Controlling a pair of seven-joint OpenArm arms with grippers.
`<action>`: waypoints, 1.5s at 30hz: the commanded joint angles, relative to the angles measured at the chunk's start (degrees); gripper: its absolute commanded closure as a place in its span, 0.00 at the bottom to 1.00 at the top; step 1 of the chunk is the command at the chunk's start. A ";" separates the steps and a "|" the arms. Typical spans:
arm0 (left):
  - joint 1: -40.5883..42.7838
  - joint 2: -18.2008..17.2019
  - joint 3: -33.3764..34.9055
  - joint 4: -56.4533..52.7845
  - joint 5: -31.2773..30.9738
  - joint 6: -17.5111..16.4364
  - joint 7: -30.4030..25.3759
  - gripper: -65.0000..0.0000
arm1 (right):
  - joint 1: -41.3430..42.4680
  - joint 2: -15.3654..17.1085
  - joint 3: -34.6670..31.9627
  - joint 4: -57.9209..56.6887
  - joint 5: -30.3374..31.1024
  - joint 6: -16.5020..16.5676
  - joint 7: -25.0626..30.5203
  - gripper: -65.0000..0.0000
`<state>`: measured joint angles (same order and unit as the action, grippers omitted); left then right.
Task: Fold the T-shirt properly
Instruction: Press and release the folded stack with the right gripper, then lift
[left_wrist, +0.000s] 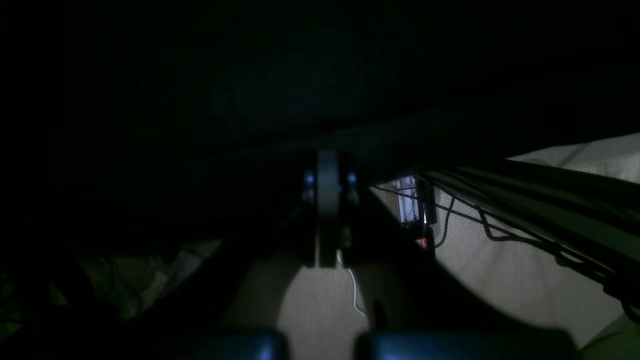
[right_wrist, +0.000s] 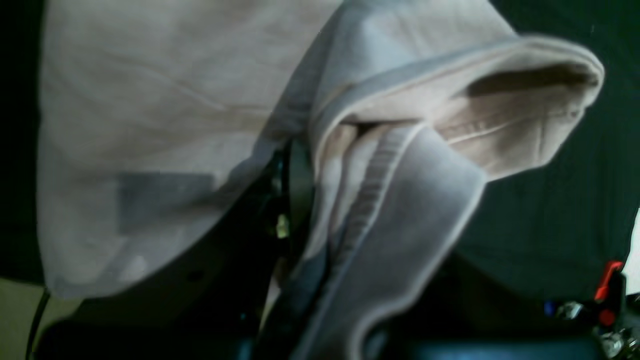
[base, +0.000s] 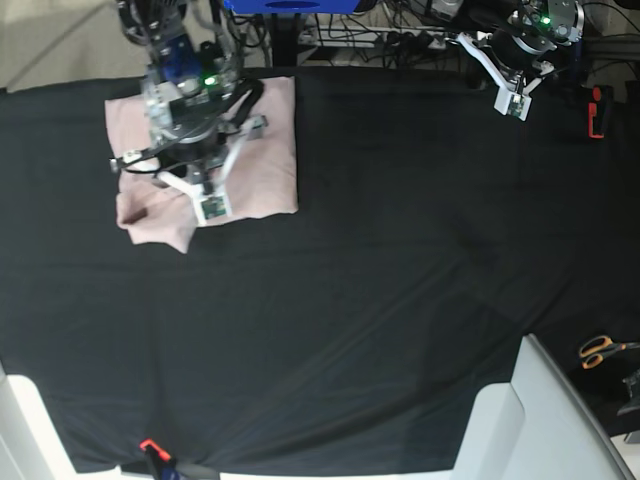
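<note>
The pale pink T-shirt (base: 272, 150) lies as a folded block at the far left of the black table cloth (base: 380, 280). One bunched corner of it hangs out at the block's front left. My right gripper (base: 175, 182) hovers over that block. In the right wrist view, folds and a ribbed hem of the T-shirt (right_wrist: 150, 100) are pinched in my right gripper (right_wrist: 300, 200), which is shut on them. My left gripper (left_wrist: 327, 215) is shut on nothing. Its arm (base: 525, 45) is drawn back at the far right, off the cloth.
Orange-handled scissors (base: 598, 350) lie at the right edge. A red clamp (base: 597, 110) sits at the far right, and another red clamp (base: 150, 447) grips the front edge. A pale grey panel (base: 540, 420) covers the front right corner. Cables crowd the back.
</note>
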<state>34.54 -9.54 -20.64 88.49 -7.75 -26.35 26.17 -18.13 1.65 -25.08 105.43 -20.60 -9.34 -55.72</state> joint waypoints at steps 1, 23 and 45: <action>0.49 -0.35 -0.24 0.61 -0.12 -0.07 -0.02 1.00 | 0.15 -0.82 -1.16 1.17 -0.98 -0.28 0.21 0.99; 0.22 -0.35 -0.24 0.52 -0.03 -0.07 -0.02 1.00 | -0.55 -1.52 -10.30 -1.03 -1.07 -8.55 0.03 0.99; 0.31 -0.35 -0.24 0.52 -0.03 -0.07 -0.02 1.00 | 2.09 -3.01 -10.48 -0.42 23.19 -8.19 3.55 0.54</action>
<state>34.44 -9.54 -20.64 88.49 -7.73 -26.35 26.30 -16.40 -0.95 -35.27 103.61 2.83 -17.61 -53.15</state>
